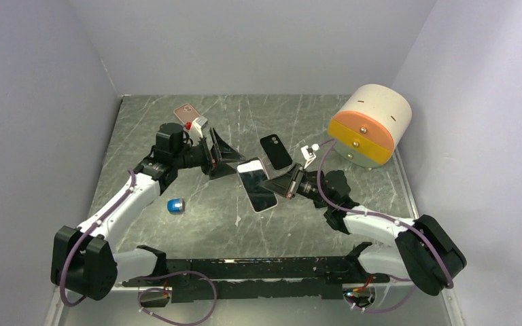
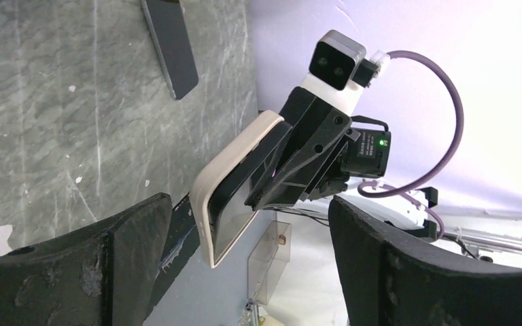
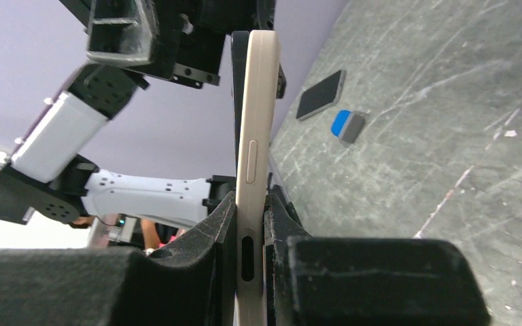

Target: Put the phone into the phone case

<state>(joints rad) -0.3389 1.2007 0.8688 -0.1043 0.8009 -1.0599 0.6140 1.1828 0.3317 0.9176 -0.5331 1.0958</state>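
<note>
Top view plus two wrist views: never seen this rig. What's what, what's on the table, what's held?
Two arms are bolted at the near edge of the table, each ending in two-finger jaws. The top view looks down from above and behind them: left arm on the left, right arm on the right. Each wrist view comes from a camera on that arm, with its own jaws at the bottom. The right jaws are shut on the edge of a phone in a beige case. The left jaws stand open beside it, holding nothing. On the table lie a black phone, a pink phone or case, a small blue thing and a cream-and-orange drum.
</note>
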